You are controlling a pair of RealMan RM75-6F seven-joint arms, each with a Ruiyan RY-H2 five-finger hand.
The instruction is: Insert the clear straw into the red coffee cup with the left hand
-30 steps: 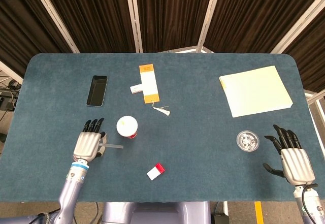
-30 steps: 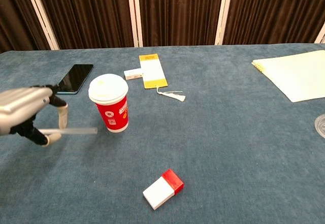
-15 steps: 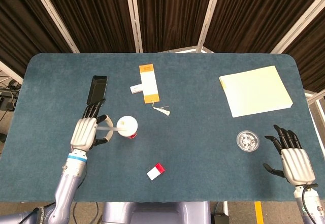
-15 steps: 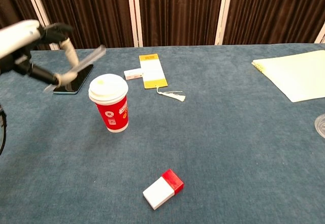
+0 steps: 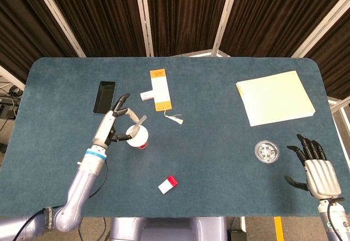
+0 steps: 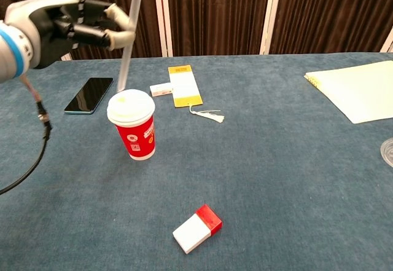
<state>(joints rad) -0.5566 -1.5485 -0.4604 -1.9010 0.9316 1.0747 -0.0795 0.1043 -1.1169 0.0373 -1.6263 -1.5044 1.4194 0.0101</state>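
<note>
The red coffee cup (image 6: 136, 137) with a white lid (image 5: 136, 135) stands upright on the left half of the blue table. My left hand (image 6: 63, 23) is raised above and to the left of the cup, and it pinches the clear straw (image 6: 129, 37) between thumb and fingers. Held nearly upright, the straw has its lower end right at the far edge of the lid; I cannot tell whether it touches. From the head view, the left hand (image 5: 115, 123) sits just left of the cup. At the front right, my right hand (image 5: 315, 168) hovers with fingers spread, holding nothing.
A black phone (image 6: 89, 94) lies behind and left of the cup. A yellow tag (image 5: 159, 89) and a small white box (image 5: 146, 95) lie behind it. A red-and-white box (image 6: 197, 228) is near the front. A yellow notepad (image 5: 275, 97) and a clear round dish (image 5: 268, 151) are right.
My left hand rose from the table with the straw and swung toward the cup. The straw turned from lying flat to nearly upright over the lid. The right hand stayed put.
</note>
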